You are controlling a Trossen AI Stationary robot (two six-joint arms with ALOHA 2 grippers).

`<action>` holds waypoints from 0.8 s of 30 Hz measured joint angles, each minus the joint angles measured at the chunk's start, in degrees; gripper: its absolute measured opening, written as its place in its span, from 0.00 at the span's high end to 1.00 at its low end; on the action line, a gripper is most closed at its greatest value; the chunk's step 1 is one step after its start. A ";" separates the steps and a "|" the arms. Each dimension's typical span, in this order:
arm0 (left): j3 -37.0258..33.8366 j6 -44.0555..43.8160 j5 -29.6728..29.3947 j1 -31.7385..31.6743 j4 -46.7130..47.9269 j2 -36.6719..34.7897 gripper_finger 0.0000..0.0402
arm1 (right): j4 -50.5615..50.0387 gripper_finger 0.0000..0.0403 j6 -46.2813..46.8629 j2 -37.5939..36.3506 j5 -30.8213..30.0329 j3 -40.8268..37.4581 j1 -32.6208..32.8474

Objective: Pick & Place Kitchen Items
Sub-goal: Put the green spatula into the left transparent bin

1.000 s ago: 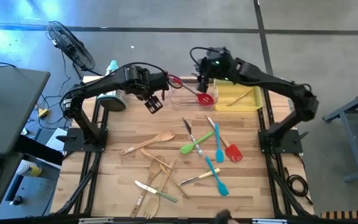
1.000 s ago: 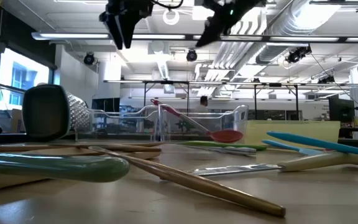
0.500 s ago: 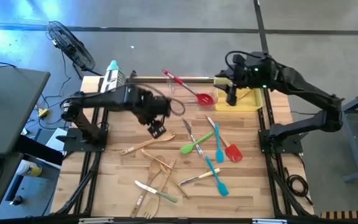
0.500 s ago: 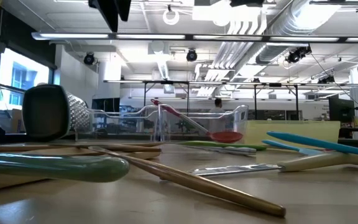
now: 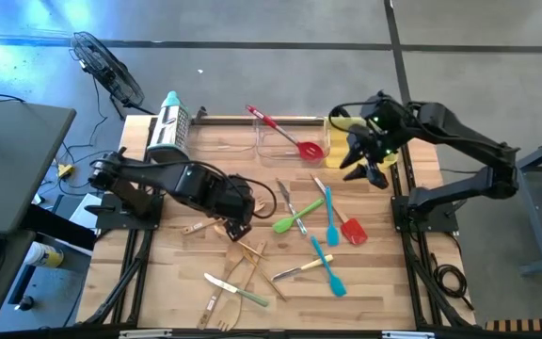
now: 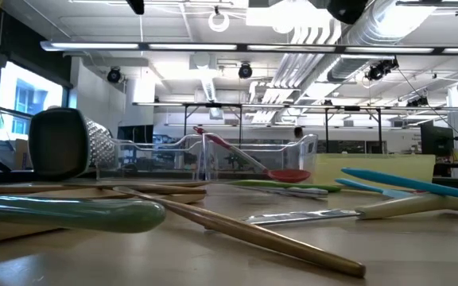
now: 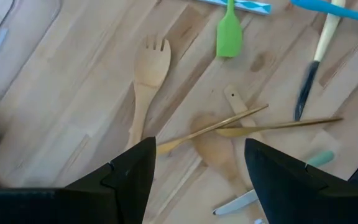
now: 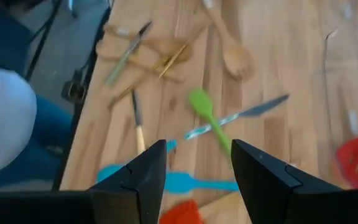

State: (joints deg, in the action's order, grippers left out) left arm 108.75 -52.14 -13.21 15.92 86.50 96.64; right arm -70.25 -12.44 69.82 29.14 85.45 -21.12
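Nearest us on the table (image 5: 186, 282) we note a tangle of wooden spoons (image 5: 243, 259) and chopsticks (image 7: 241, 121), a pale-handled knife (image 5: 219, 282) among them. Mid-table lie a green spatula (image 5: 290, 221), 2 blue spatulas (image 5: 330, 221) and a red spatula (image 5: 349, 226), with a wooden fork (image 7: 145, 81) just beside the tangle. The left gripper (image 5: 236, 224) hangs high over that fork's handle end, fingers (image 7: 126, 177) spread wide, empty. Farther back, a red slotted spoon (image 5: 290, 137) leans in the clear tray (image 5: 266, 151). The right gripper (image 5: 370, 169) hovers at the yellow tray's (image 5: 342, 151) near edge, fingers (image 8: 145, 174) apart, holding nothing. The grater (image 5: 167, 127) rests at the far left.
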 joint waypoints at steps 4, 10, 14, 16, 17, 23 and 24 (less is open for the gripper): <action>0.00 1.79 1.12 0.00 0.17 0.00 0.40 | -0.10 0.57 -2.21 -0.02 -3.98 -2.88 2.61; 0.00 2.30 3.45 1.13 0.06 0.00 0.40 | 6.24 0.57 -3.25 0.57 -9.73 -12.21 7.94; 0.00 1.34 2.00 3.84 -0.02 0.00 0.40 | 15.30 0.57 -1.50 1.39 -18.54 -19.21 11.23; 0.00 0.69 0.52 5.28 -0.33 0.00 0.40 | 20.08 0.57 -1.13 1.78 -20.05 -22.44 12.23; 0.00 0.42 0.00 5.96 -0.72 0.00 0.40 | 22.37 0.57 -1.43 2.05 -20.25 -24.03 12.65; 0.00 -0.16 -3.00 9.14 -4.04 0.00 0.40 | 33.40 0.57 -4.26 5.56 -20.25 -30.63 14.66; -0.10 0.21 -3.10 9.52 -4.86 0.00 0.40 | 34.12 0.57 -4.33 6.57 -20.23 -30.87 14.84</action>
State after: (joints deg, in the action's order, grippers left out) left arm 108.65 -51.93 -16.31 25.44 81.64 96.64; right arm -36.13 -16.77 76.40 8.91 54.58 -6.28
